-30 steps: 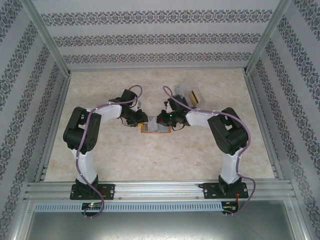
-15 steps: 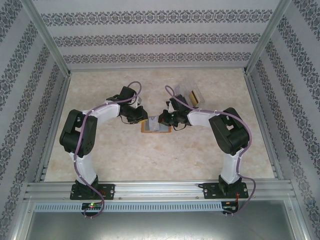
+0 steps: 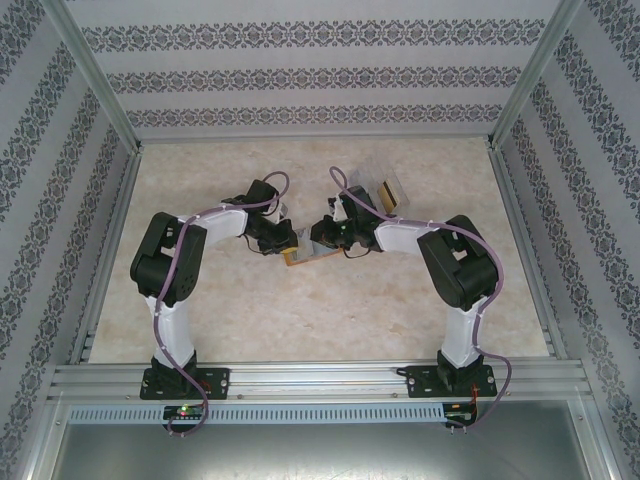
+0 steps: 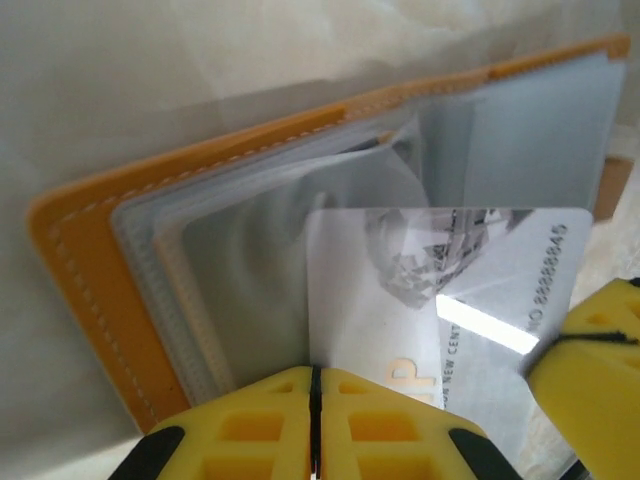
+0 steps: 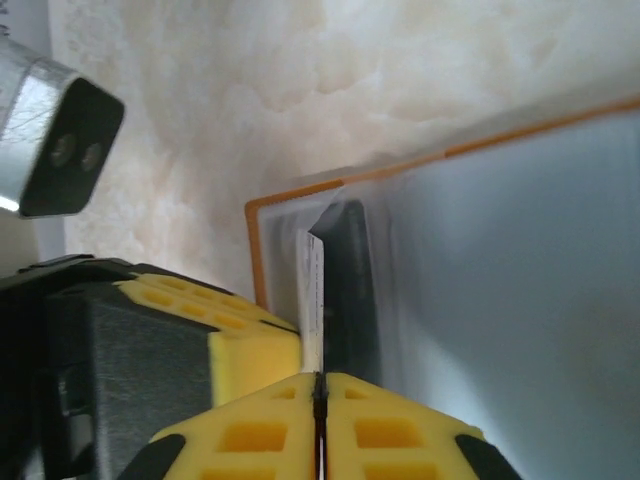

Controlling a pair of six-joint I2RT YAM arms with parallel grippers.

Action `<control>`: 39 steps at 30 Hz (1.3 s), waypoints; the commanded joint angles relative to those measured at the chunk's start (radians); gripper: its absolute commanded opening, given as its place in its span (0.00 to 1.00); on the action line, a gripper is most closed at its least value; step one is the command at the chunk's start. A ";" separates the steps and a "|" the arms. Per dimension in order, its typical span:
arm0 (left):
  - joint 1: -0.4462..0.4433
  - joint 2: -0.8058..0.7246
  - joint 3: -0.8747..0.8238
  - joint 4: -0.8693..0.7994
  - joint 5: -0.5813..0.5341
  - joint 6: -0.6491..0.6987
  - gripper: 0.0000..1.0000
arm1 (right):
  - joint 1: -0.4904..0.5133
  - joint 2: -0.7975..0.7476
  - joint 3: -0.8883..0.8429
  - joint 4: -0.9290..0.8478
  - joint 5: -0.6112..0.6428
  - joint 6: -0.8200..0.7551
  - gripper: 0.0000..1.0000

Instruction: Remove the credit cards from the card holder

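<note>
left gripper [image 4: 313, 420] jaws closed, pinching 1 credit card [image 4: 440, 300], card half out of open card holder [image 4: 80, 270] just ahead of its tips, right gripper [image 5: 320, 420] on its right, jaws together on card edge

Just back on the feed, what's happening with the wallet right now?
The orange card holder is open between the two arms. The left gripper is shut on a silvery card lying over the clear pockets; I can't tell if it is fully out. The right gripper pinches a thin edge at the holder's side, pocket or card unclear.
</note>
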 commanded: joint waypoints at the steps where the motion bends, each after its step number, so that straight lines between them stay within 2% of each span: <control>1: -0.008 0.029 0.008 0.003 -0.007 0.003 0.09 | 0.018 0.002 -0.006 0.069 -0.048 0.011 0.13; 8: -0.008 0.030 0.008 -0.001 -0.016 0.009 0.09 | 0.026 0.023 0.016 0.011 -0.011 -0.010 0.14; 14: -0.007 0.026 0.011 -0.010 -0.018 0.013 0.09 | 0.024 0.011 0.017 -0.037 0.024 -0.038 0.21; 17: -0.008 0.023 0.010 -0.009 -0.019 0.013 0.09 | 0.024 0.014 0.019 -0.035 0.020 -0.036 0.21; 19: -0.007 0.022 0.009 -0.012 -0.020 0.016 0.09 | 0.024 0.012 0.020 -0.036 0.023 -0.037 0.17; 24: -0.004 0.002 0.018 -0.038 -0.033 0.024 0.10 | 0.015 -0.027 0.018 -0.103 0.090 -0.077 0.00; 28: -0.005 -0.043 0.018 -0.055 -0.045 0.033 0.18 | -0.003 -0.125 -0.019 -0.138 0.131 -0.153 0.00; 33: 0.002 -0.137 0.012 -0.078 -0.076 0.034 0.35 | -0.033 -0.252 -0.058 -0.198 0.163 -0.292 0.00; 39: 0.045 -0.307 0.002 -0.162 -0.224 0.057 0.55 | -0.091 -0.436 -0.064 -0.335 0.272 -0.456 0.00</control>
